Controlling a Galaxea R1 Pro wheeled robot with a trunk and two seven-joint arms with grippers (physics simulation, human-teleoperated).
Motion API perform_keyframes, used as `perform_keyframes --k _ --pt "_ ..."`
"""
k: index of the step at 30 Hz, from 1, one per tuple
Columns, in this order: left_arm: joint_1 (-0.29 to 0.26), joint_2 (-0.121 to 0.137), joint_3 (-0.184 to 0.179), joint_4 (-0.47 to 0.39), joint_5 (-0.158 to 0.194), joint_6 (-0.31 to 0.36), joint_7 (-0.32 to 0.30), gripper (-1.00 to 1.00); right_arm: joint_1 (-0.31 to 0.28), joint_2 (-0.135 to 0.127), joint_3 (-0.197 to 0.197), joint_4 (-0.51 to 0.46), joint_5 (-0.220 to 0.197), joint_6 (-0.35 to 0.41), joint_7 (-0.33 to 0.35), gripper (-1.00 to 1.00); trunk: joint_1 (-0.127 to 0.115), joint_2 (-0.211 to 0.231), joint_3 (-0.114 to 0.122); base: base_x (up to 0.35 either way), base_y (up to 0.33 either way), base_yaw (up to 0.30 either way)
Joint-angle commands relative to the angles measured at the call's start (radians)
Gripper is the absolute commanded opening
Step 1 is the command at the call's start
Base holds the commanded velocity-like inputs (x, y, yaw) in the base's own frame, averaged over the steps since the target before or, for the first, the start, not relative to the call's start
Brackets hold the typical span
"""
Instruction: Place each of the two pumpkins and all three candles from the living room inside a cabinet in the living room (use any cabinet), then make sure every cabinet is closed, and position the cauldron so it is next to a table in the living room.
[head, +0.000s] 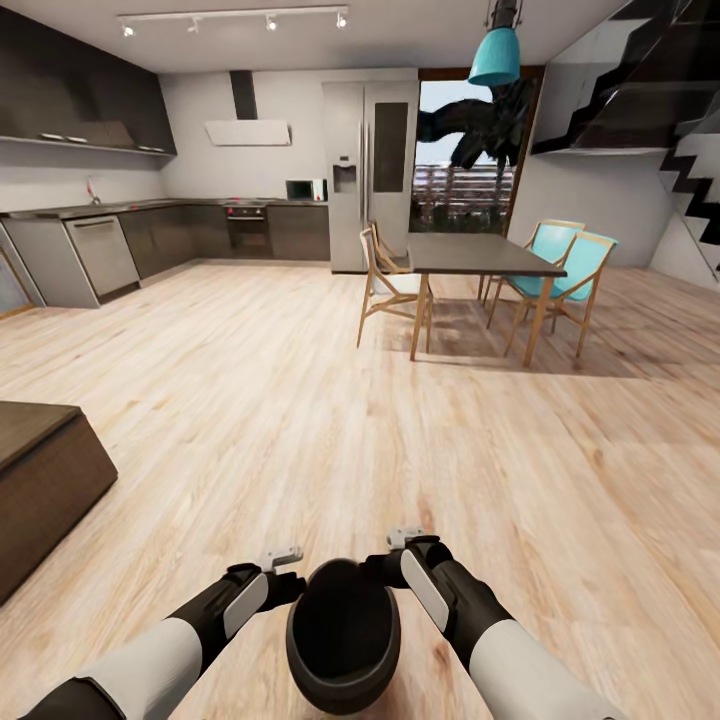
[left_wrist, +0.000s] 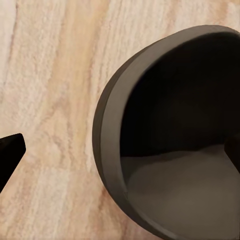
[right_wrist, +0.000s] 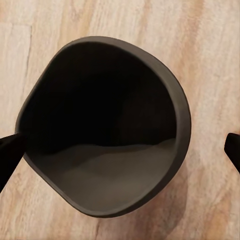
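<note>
Head view, left to right: corner of the dark brown cabinet (head: 40, 490) at the left edge, flat top, front faces flush, nothing on the visible part of the top. Behind it, grey kitchen units (head: 150, 240) along the far wall with a built-in oven (head: 246, 228), range hood (head: 247, 130) above, tall steel fridge (head: 370, 175) right of those. Dining table (head: 480, 255), dark top on pale wood legs, stands mid-room right of the fridge, bare top; one wood chair (head: 385, 280) at its left end, two teal chairs (head: 560, 265) on its far right side; teal pendant lamp (head: 496, 55) above, dark staircase (head: 640, 90) at the upper right. Cauldron (head: 343, 635), dark, round, open-mouthed, sits low centre between both arms over the light wood floor (head: 300, 400), well apart from the table. Can't tell whether it rests on the floor or is lifted. Left pincer (head: 290, 585) is at the cauldron's left rim, right pincer (head: 385, 568) at its right rim. Left wrist view: cauldron rim (left_wrist: 112, 135) and dark interior, one finger tip (left_wrist: 11, 150) at the frame edge outside the rim, another dark tip inside the bowl, so the fingers straddle the wall; contact with the wall not resolvable. Right wrist view: the whole cauldron mouth (right_wrist: 105, 125) sits between the two finger tips (right_wrist: 10, 150), which are spread wide; pad contact can't be confirmed.
</note>
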Motion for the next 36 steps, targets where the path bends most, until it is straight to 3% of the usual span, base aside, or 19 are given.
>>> perform_keyframes --k 1,32,36 --pt "-0.001 0.001 -0.008 -0.002 0.010 0.002 0.009 1.00 -0.001 0.000 0.002 -0.001 -0.010 0.003 -0.010 1.00 0.004 -0.008 -0.004 0.000 0.000 0.000" --pt "-0.001 0.000 -0.008 -0.004 0.010 -0.016 0.009 1.00 -0.001 0.000 0.000 0.004 -0.003 0.002 -0.017 1.00 0.123 -0.225 -0.101 0.000 0.000 0.000" --pt "-0.001 0.000 -0.033 -0.004 0.011 -0.018 0.009 1.00 -0.001 0.000 -0.001 0.006 -0.002 0.002 -0.017 1.00 0.138 -0.253 -0.114 0.000 0.000 0.000"
